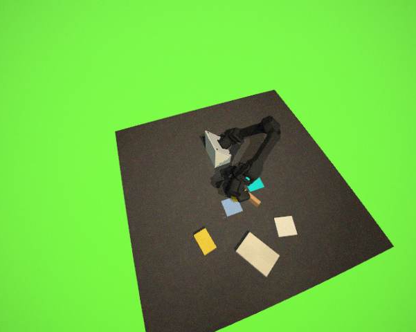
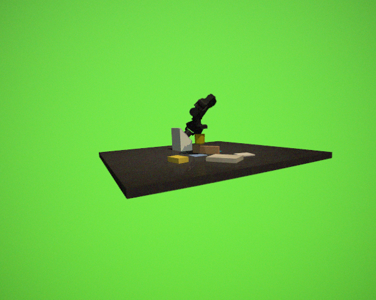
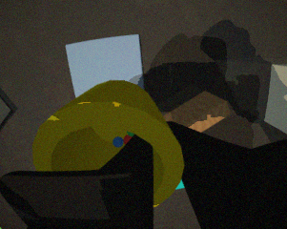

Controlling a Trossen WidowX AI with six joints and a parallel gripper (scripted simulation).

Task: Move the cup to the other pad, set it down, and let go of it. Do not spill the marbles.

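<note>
The yellow cup (image 1: 234, 199) (image 2: 199, 139) (image 3: 81, 119) hangs in the air, clear of the table, near the blue pad and the orange-brown block. My gripper (image 2: 199, 133) (image 3: 157, 129) is shut on the cup's wall, one finger inside it. In the wrist view a blue marble (image 3: 117, 141), a red marble (image 3: 128, 139) and a bit of green show inside the cup; the finger may hide more. The light blue pad (image 1: 232, 207) (image 2: 198, 155) (image 3: 105, 62) has nothing on it. The cyan pad (image 1: 256, 185) (image 3: 180, 185) is partly hidden by the arm in the top view.
The orange-brown block (image 1: 255, 200) (image 2: 206, 149) (image 3: 207, 123) stands between the pads. A tall grey-white wedge (image 1: 210, 150) (image 2: 181, 142) (image 3: 282, 100) stands beside the arm. A yellow block (image 1: 205, 241) (image 2: 177, 159), a beige slab (image 1: 257, 253) (image 2: 223, 158) and a cream square (image 1: 285, 226) lie farther out.
</note>
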